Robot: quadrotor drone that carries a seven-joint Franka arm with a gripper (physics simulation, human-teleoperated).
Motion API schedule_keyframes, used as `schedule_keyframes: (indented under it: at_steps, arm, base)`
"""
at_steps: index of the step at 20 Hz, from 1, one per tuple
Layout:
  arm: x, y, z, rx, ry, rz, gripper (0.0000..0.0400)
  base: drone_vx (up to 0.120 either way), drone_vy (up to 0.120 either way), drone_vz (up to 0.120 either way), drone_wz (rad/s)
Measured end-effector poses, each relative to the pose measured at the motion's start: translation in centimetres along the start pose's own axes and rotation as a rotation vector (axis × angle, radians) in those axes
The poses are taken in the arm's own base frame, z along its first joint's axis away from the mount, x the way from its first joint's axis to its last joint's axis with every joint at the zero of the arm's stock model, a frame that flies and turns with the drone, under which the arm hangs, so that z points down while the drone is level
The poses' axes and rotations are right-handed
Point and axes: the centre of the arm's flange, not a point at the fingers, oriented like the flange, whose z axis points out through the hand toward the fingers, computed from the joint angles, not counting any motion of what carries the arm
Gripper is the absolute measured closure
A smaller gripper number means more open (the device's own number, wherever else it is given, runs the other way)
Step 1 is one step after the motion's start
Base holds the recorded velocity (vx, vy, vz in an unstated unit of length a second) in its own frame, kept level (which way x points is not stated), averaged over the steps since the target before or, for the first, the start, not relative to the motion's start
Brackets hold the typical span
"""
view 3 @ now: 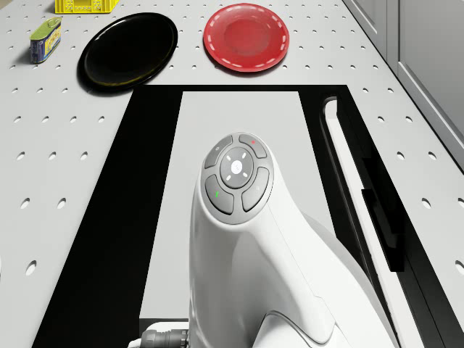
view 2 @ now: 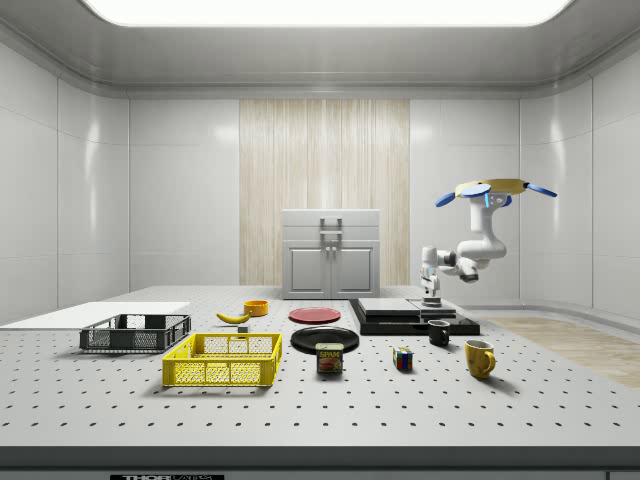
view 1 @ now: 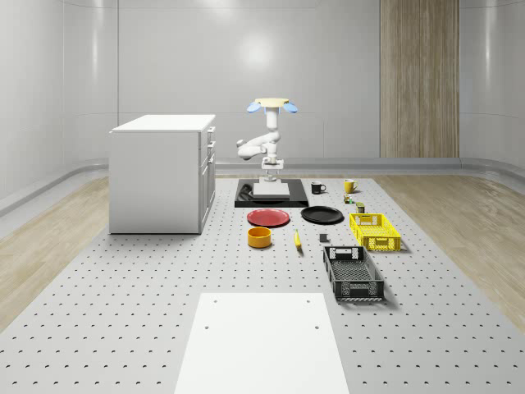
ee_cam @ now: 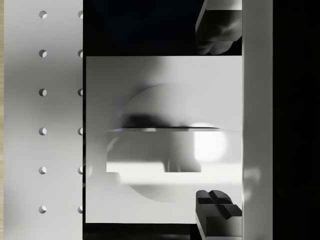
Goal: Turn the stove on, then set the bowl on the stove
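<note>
Presently, on the perforated table:

Drone: hovers above the far end of the stove, arm bent downward.

Gripper: points straight down, low over the stove's light plate; whether it touches cannot be told. In the wrist view the fingers stand wide apart over the plate, jaws open, holding nothing.

Stove: black base, light square plate on top, beside the white cabinet.

Bowl: orange-yellow, upright on the table, well apart from the stove, just nearer the whole-scene camera than the red plate.

Also: black plate beside the red one; banana near the bowl; yellow crate; black crate; black mug; yellow mug; can; cube; white board.
</note>
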Motion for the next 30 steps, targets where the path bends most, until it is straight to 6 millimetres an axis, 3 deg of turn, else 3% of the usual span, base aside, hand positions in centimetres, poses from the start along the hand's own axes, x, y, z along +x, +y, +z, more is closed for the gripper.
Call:
schedule_keyframes:
  at_steps: [13, 30]
  arm:
    - [1.9, -1.5, 1.6, 0.0, 0.0, 0.0, 0.0]
    - [2.0, -1.9, 3.5, 0.0, 0.0, 0.001, 0.0]
  base:
    - [0.0, 0.0, 0.0, 0.0]
    - [0.0, 0.0, 0.0, 0.0]
